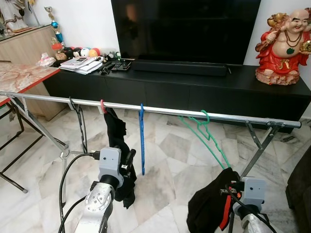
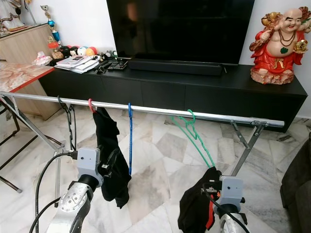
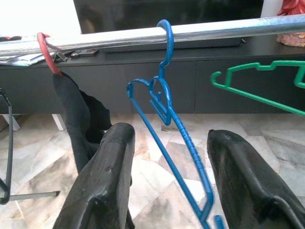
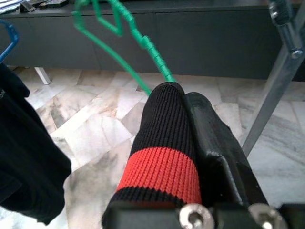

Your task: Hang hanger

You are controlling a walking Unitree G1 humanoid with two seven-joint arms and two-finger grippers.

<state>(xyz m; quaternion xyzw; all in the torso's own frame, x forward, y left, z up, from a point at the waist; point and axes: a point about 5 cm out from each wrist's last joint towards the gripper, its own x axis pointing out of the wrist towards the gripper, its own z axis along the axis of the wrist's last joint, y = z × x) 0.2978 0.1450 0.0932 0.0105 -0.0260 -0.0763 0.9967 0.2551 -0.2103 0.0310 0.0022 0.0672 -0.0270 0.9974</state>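
A silver rail (image 1: pixel 160 110) runs across in front of me. On it hang a black hanger (image 1: pixel 73 104), a red hanger (image 1: pixel 103 107) with a black garment (image 1: pixel 116 133), and a bare blue hanger (image 1: pixel 142 138). A green hanger (image 1: pixel 210 138) has its hook over the rail and slants down to my right gripper (image 4: pixel 183 95). That gripper is shut on the black, red-striped garment (image 4: pixel 162 167) draped on the green hanger's low end. My left gripper (image 3: pixel 171 136) is open just below the rail, with the blue hanger (image 3: pixel 167 109) beyond the gap between its fingers (image 3: pixel 105 181).
Behind the rail stands a long black TV cabinet (image 1: pixel 194 87) with a TV (image 1: pixel 184 29) and a red statue (image 1: pixel 282 46). A marble-topped table (image 1: pixel 19 77) is at the left. The rack's legs (image 1: pixel 257 145) spread over the marble floor. Something dark (image 1: pixel 301 189) sits at the right edge.
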